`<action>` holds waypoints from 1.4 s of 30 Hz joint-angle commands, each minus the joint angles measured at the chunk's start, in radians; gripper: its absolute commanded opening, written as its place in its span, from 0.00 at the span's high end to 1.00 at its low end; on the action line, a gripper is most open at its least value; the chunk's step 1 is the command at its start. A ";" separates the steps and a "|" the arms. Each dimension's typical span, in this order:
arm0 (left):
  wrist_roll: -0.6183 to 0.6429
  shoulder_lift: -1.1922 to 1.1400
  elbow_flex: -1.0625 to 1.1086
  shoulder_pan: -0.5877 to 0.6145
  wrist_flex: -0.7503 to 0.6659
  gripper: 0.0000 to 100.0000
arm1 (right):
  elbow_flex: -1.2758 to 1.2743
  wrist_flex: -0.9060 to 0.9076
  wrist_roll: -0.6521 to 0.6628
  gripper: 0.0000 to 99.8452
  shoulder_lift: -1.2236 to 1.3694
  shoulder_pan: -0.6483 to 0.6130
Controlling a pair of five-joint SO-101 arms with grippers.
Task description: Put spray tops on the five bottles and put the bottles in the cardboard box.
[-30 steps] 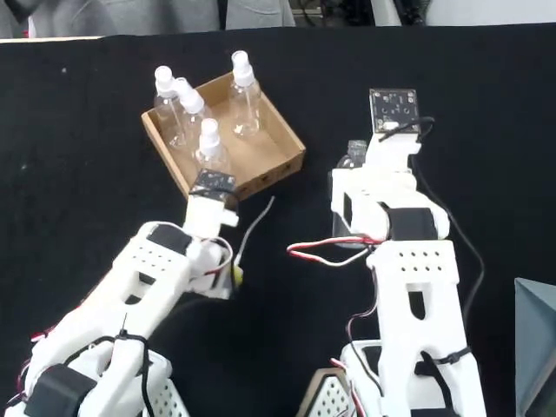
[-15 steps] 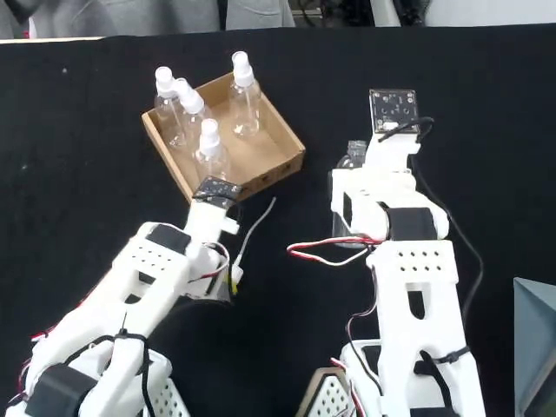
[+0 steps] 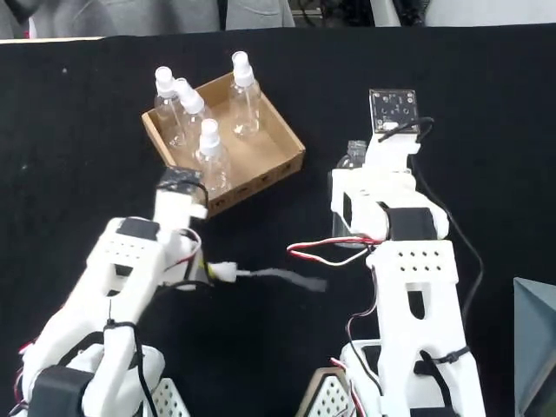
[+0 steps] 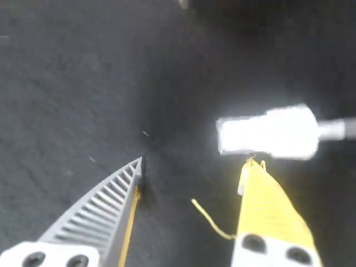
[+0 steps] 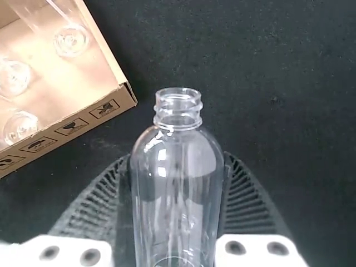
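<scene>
Left wrist view first, Lou: what could go wrong here?

Well, Sam, the left gripper [image 4: 194,162] has its two fingers spread wide with nothing between them. The white plastic spray top [image 4: 267,136] lies on the black table [image 4: 67,67], just past the tip of the yellow finger [image 4: 267,211]. If the fingers close there, I think they will miss it or push it away.

And the other arm?

The right gripper [image 5: 177,161] is squeezed around the clear plastic bottle with the open neck [image 5: 178,183], held upright near the brown cardboard box [image 5: 72,125]. If that bottle tips, the top's thin tube [image 3: 287,278] may miss the little hole. I guess it bends easily. Four clear bottles with white tops [image 3: 244,95] stand in the box already, so a bump on the way in could knock them over.

What is hard to see?

I can't tell if the yellow finger touches the top, or if the tube is straight. In the high view the right arm [image 3: 400,217] hides most of the open bottle — just its neck peeks out. I can't tell if it stands on the table or hangs above it.
</scene>
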State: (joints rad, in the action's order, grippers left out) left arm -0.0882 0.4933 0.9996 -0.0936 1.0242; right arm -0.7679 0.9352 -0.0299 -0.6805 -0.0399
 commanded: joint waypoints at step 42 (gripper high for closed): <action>0.687 0.003 -0.170 -0.174 0.092 0.74 | 0.012 -0.029 0.000 0.90 -0.044 0.028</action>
State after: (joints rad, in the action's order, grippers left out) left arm 0.5117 0.4918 0.8232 -0.1887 1.1193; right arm -0.7679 0.9352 -0.0299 -0.6805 -0.0399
